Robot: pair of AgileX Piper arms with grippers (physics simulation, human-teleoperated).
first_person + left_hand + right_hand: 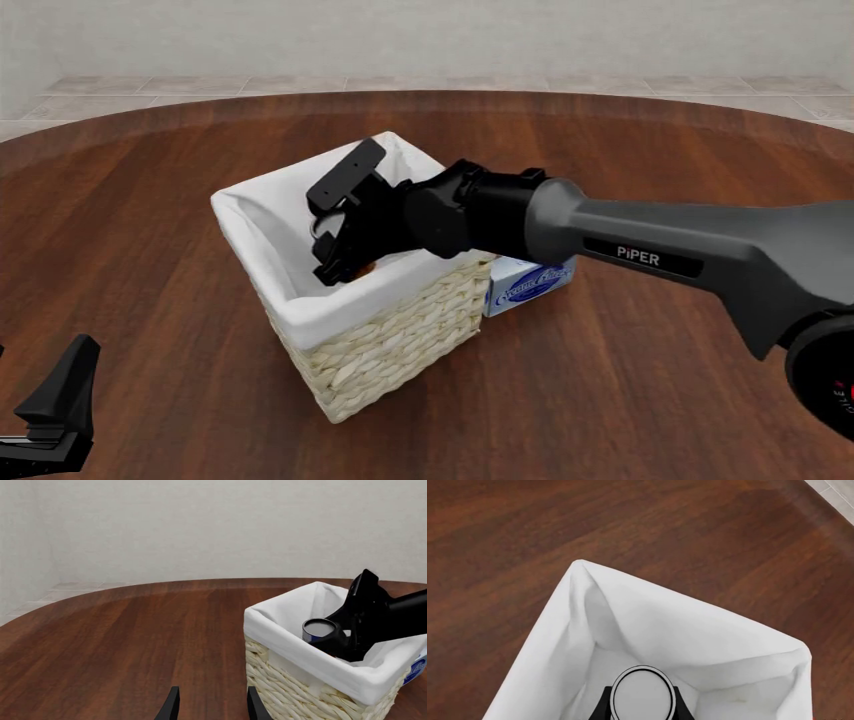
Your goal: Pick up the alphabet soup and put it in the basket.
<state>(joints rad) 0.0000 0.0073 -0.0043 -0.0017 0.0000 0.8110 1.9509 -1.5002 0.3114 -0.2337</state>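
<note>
The alphabet soup can (319, 629), with its silvery lid (642, 692) up, sits between the fingers of my right gripper (342, 243). That gripper is shut on it and holds it inside the mouth of the basket (387, 350), below the white cloth rim (280, 632). In the right wrist view the can hangs over the lined inside (694, 640). In the front view the gripper hides most of the can. My left gripper (212, 707) is open and empty, low over the table near its front left (54, 405), well away from the basket.
A flat blue-and-white box (534, 283) lies against the basket's right side, under my right arm (641, 250). Its corner shows behind the basket in the left wrist view (417, 667). The round wooden table (627, 390) extends all around.
</note>
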